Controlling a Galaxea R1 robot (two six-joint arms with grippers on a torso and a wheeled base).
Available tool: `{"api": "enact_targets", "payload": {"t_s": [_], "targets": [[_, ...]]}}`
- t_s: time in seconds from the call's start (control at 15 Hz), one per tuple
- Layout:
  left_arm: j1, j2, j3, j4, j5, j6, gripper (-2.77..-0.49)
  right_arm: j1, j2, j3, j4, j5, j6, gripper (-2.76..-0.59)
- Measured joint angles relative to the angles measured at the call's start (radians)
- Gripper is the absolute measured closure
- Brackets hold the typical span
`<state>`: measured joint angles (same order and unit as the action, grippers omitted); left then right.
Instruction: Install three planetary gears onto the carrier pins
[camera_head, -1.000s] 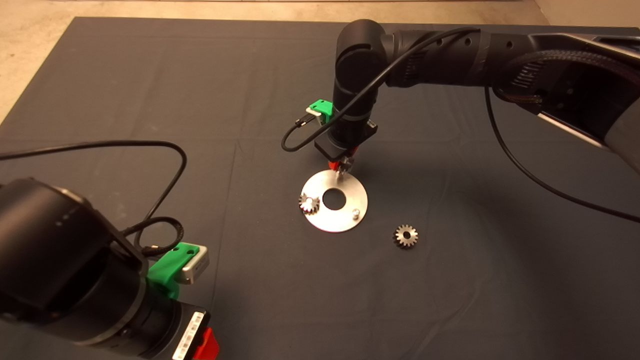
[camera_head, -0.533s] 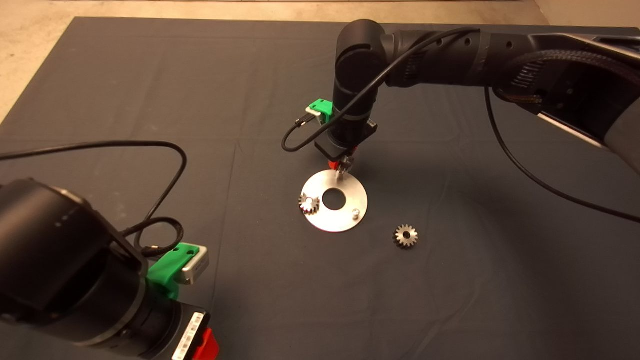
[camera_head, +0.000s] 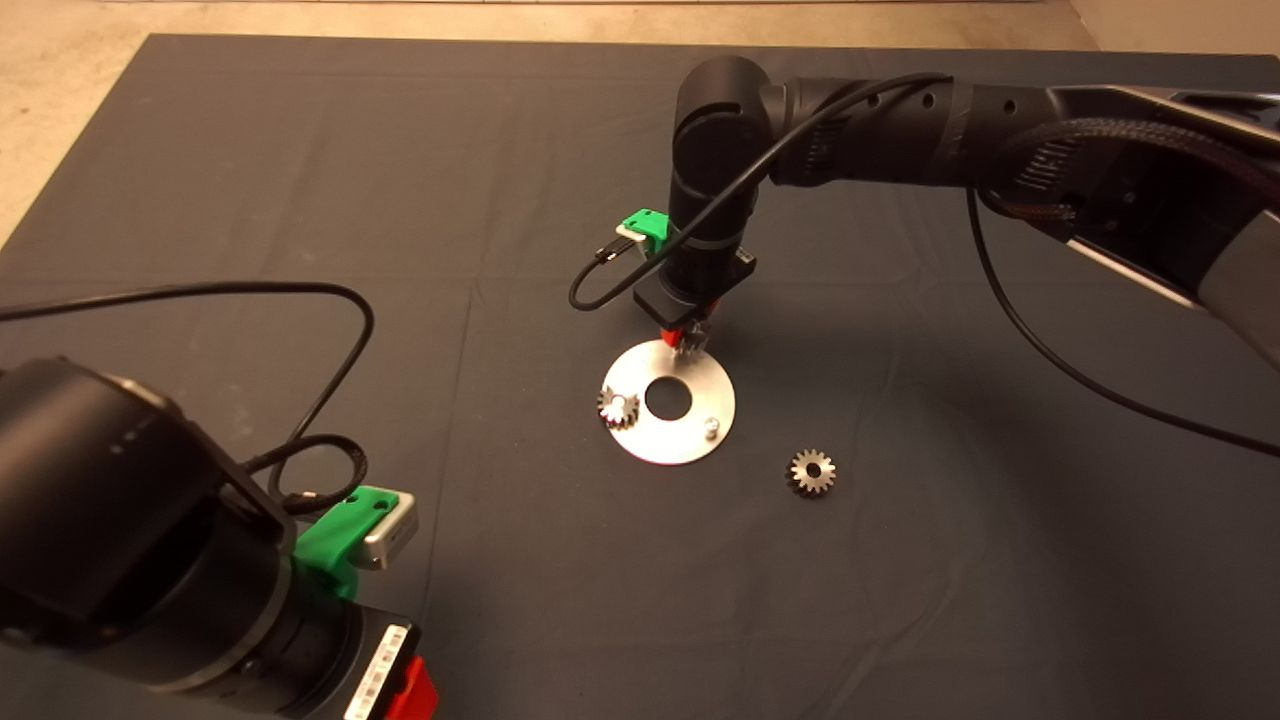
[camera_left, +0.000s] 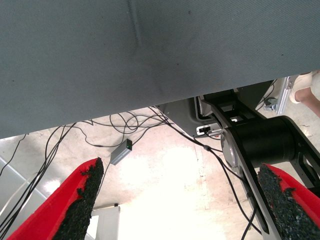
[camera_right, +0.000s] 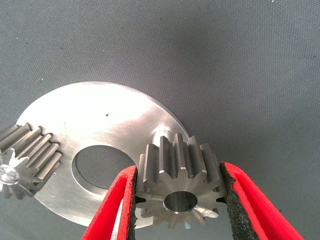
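The silver carrier disc (camera_head: 690, 440) lies mid-mat. One planetary gear (camera_head: 618, 407) sits on its left pin; it also shows in the right wrist view (camera_right: 27, 160). The near-right pin (camera_head: 711, 427) is bare. A loose gear (camera_head: 812, 471) lies on the mat to the disc's right. My right gripper (camera_head: 688, 338) is over the disc's far edge, shut on a third gear (camera_right: 179, 187). That gear is held just above and beside the far pin (camera_right: 162, 135). My left gripper (camera_head: 412, 692) is parked at the lower left, and its fingers (camera_left: 82, 200) are open.
The dark mat (camera_head: 300, 200) covers the table, with pale floor beyond its far edge. The right arm's black cable (camera_head: 1050, 350) hangs over the mat's right side. The left wrist view looks past the mat's edge at floor cables (camera_left: 135, 125) and a person's leg (camera_left: 306, 90).
My right arm has shifted slightly, its wrist coming a little lower and nearer over the disc's far pin with the gear still held. The left arm has not moved.
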<state>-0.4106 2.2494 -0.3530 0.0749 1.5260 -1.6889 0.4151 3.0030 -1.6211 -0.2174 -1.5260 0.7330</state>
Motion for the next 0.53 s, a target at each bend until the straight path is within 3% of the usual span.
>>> {"api": "enact_targets", "payload": {"t_s": [0.53], "targets": [[0.0,0.0,0.0,0.0,0.0,0.0,-2.19,0.0,0.0,-0.001,0.0,0.0,-0.002,-1.0]]}}
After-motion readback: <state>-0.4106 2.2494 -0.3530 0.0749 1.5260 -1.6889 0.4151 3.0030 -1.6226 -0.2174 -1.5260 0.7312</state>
